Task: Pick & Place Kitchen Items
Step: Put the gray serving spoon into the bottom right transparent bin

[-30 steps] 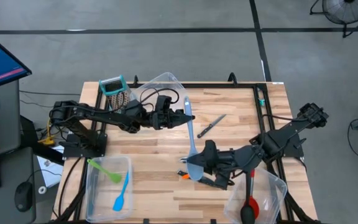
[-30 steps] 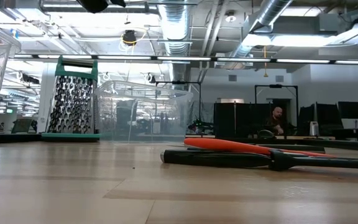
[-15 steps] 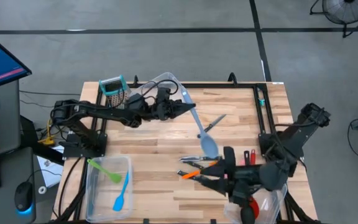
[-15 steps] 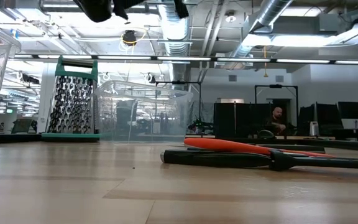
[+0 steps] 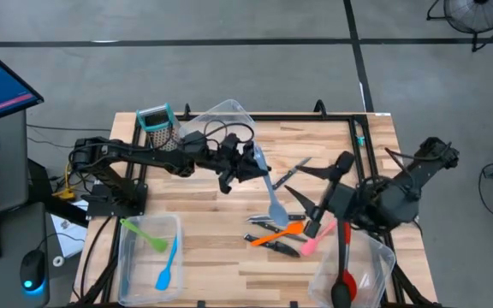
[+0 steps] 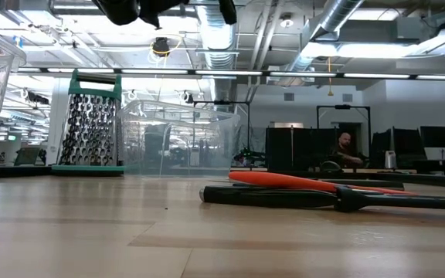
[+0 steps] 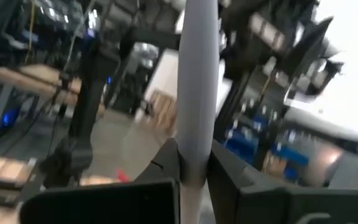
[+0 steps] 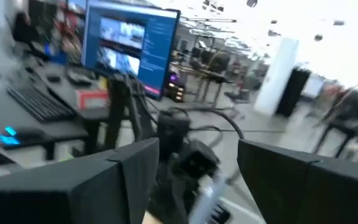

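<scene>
In the high view my left gripper (image 5: 252, 164) is over the table's middle, shut on a pale grey-blue spoon (image 5: 274, 198). The spoon's head points to the near right, above a pile of utensils: an orange spatula (image 5: 279, 232), a pink spatula (image 5: 311, 245) and black-handled knives (image 5: 272, 245). My right gripper (image 5: 315, 190) is half open just right of the spoon's head and holds nothing; its wrist view (image 8: 197, 162) shows the left arm through the gap between its fingers. In the low view the orange spatula (image 6: 300, 182) lies on a black handle. My left gripper pinches the spoon's handle (image 7: 194, 163) between its two fingers, near the handle's free end. The fingers come level from the table's left, and the handle runs on straight past them. The spoon's head (image 5: 279, 210) is over the utensil pile; whether it rests there does not show.
A clear tub (image 5: 148, 250) at the near left holds a green and a blue spatula. Another tub (image 5: 358, 267) at the near right holds a red spoon and a black ladle. The box grater (image 5: 157, 125) and a third tub (image 5: 226, 115) stand at the far edge. A knife (image 5: 291, 173) lies mid-table.
My right gripper has left the spoon's head, swung toward the near edge, then risen back toward the right and tipped up, still open. The spoon, which pointed straight at the near edge, has swung and now slants toward the near right. The pink spatula has come into view.
</scene>
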